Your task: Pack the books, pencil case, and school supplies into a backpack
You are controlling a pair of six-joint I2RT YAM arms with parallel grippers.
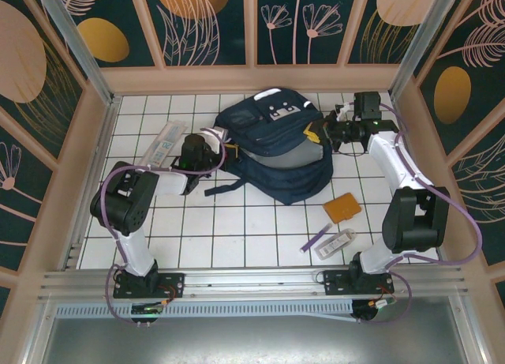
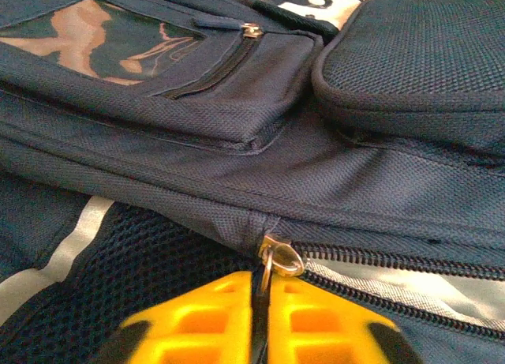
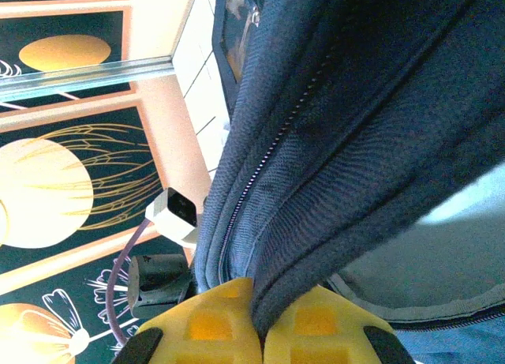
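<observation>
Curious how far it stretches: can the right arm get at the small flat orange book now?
Probably not yet: the right gripper is shut on the navy fabric backpack. The small orange book lies uncovered nearby.

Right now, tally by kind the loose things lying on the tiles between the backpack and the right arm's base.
Orange book: 1
Purple pen: 1
Clear stationery pack: 1
Total: 3
</observation>
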